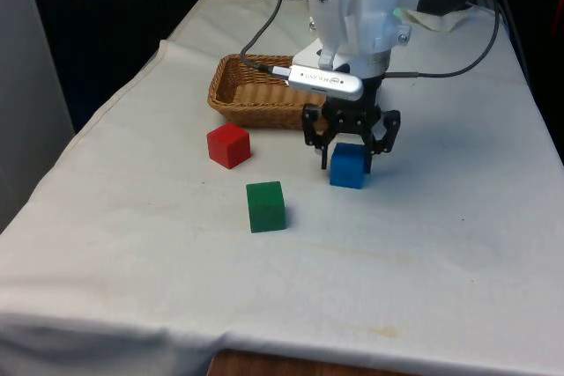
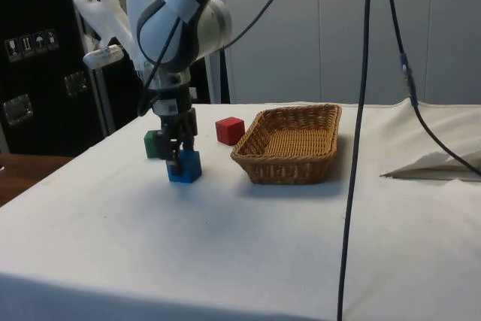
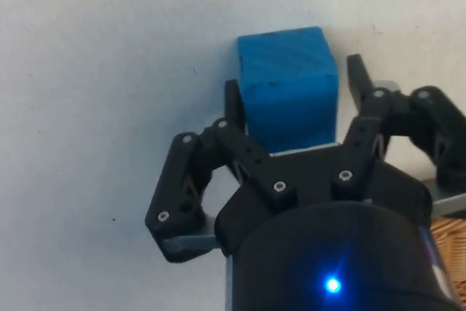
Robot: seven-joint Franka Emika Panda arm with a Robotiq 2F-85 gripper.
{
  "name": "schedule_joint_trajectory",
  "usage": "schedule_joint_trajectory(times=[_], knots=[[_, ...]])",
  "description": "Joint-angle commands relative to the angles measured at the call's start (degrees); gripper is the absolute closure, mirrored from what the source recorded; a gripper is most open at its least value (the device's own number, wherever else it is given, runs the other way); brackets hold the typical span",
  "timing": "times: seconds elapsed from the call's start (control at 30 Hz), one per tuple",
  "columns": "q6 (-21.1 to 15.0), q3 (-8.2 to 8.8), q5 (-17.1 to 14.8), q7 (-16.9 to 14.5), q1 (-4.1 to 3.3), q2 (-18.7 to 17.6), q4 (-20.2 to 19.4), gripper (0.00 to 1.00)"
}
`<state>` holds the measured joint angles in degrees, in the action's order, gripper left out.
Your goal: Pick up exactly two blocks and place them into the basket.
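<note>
A blue block point(image 1: 348, 166) point(image 2: 185, 166) point(image 3: 287, 85) rests on the white cloth. My gripper point(image 1: 352, 154) point(image 2: 179, 152) point(image 3: 294, 76) is lowered over it, open, one finger on each side; one finger point(image 3: 232, 100) is at the block's face and the other point(image 3: 357, 71) stands a little off it. A red block point(image 1: 229, 145) point(image 2: 230, 130) sits to the front view's left, close to the wicker basket point(image 1: 256, 114) point(image 2: 285, 167). A green block point(image 1: 265, 207) point(image 2: 153, 143) lies nearer the front edge. Nothing shows inside the basket.
A black cable point(image 2: 361, 110) hangs down across the side view beside the basket. Folded cloth point(image 2: 428, 163) is bunched at the table's far side in that view.
</note>
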<state>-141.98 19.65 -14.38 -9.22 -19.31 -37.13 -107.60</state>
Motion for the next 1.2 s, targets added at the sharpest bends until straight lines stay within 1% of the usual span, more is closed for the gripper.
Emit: schedule_joint_trajectory(times=[0.0,0.03,0.07,0.13,0.17,0.2,0.33,0.37,0.4,0.43,0.47,0.5,0.53,0.6,0.8,0.83,0.87,0.93,0.97,1.03,1.07,1.13,1.17], knots=[[-0.1,-0.11,-0.2,-0.2,0.11,0.1,-0.1,0.65],[-0.1,-0.11,-0.2,-0.1,0.11,0.1,-0.1,0.92],[-0.2,-0.11,-0.2,-0.1,0.11,0.1,-0.1,1.0],[-0.1,-0.11,-0.1,-0.1,0.11,0.1,-0.1,1.0],[0.1,0.0,0.0,0.0,0.0,0.1,0.0,1.0],[-0.1,-0.11,-0.1,-0.1,0.11,0.1,-0.1,1.0],[-0.1,-0.11,-0.1,-0.1,0.11,0.1,-0.1,0.99],[-0.1,-0.11,-0.1,-0.1,0.06,0.1,-0.1,0.99],[0.4,0.29,0.2,0.0,-0.23,1.3,-0.7,0.99],[0.6,0.4,0.3,0.1,-0.34,1.8,-0.9,0.99],[0.6,0.4,0.3,0.1,-0.34,1.8,-0.9,0.99],[0.5,0.11,0.1,0.0,0.0,1.0,-0.3,0.99],[1.0,0.63,0.7,0.2,-0.52,2.8,-1.5,0.99],[1.4,0.74,1.0,0.3,-0.63,4.0,-2.3,0.99],[2.1,0.69,2.3,0.6,-0.63,8.4,-5.5,0.99],[1.8,0.23,1.7,0.1,-0.17,7.7,-5.0,0.99],[2.2,0.69,2.6,0.7,-0.63,8.9,-5.8,0.99],[2.6,0.69,3.0,0.9,-0.63,10.2,-6.7,0.99],[2.9,0.74,3.4,1.0,-0.69,11.5,-7.4,0.99],[3.1,0.74,3.5,1.0,-0.69,12.1,-7.9,0.99],[3.5,0.8,4.0,1.0,-0.74,13.6,-8.9,0.99],[3.8,0.8,4.5,1.1,-0.74,15.1,-10.0,0.99],[3.8,0.23,3.6,0.5,-0.23,14.3,-9.3,0.99]])
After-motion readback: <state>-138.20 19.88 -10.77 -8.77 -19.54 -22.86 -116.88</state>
